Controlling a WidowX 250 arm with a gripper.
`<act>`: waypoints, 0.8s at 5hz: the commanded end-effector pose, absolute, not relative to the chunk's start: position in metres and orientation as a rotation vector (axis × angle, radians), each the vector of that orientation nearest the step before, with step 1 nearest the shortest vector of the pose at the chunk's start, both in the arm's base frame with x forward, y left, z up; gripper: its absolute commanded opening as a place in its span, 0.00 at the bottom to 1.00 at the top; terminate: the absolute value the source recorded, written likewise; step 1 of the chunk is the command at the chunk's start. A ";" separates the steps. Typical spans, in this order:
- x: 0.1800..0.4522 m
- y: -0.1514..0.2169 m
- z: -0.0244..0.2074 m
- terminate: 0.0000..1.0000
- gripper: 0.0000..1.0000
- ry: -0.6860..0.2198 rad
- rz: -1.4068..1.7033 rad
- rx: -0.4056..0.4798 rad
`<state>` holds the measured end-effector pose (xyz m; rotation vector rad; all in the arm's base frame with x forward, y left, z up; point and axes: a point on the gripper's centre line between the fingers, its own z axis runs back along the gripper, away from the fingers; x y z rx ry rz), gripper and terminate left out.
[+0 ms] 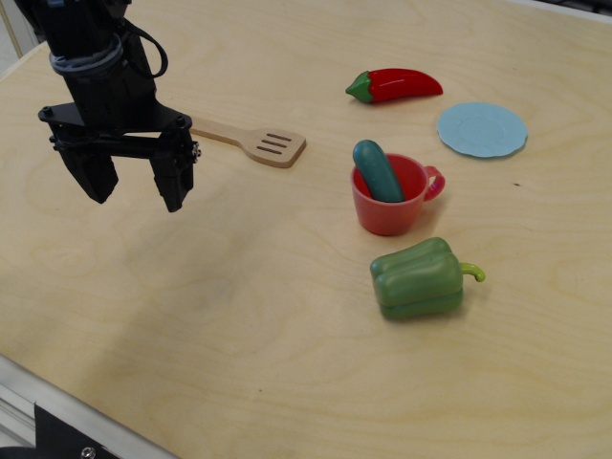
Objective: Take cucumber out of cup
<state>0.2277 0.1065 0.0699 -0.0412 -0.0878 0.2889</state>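
Gripper [136, 187]: jaws apart, holding nothing. Cucumber [379, 172] stands tilted inside cup [391, 199], at 3 o'clock from gripper, well apart.

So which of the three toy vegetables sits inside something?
The dark teal-green toy cucumber, leaning in the red-orange plastic cup; the chili and bell pepper lie on the table.

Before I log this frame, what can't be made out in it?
- Lower part of the cucumber: hidden inside the cup, so how it rests at the bottom is unknown.
- Spatula handle end: covered by the gripper.
- Arm above the gripper: cut off by the top edge.
- Far side of the bell pepper: turned away from the only camera.
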 end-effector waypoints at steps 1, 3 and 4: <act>0.228 0.107 0.070 0.00 1.00 -0.088 0.289 -0.041; 0.256 0.059 0.097 0.00 1.00 -0.206 0.693 -0.081; 0.273 0.043 0.108 0.00 1.00 -0.224 0.900 -0.096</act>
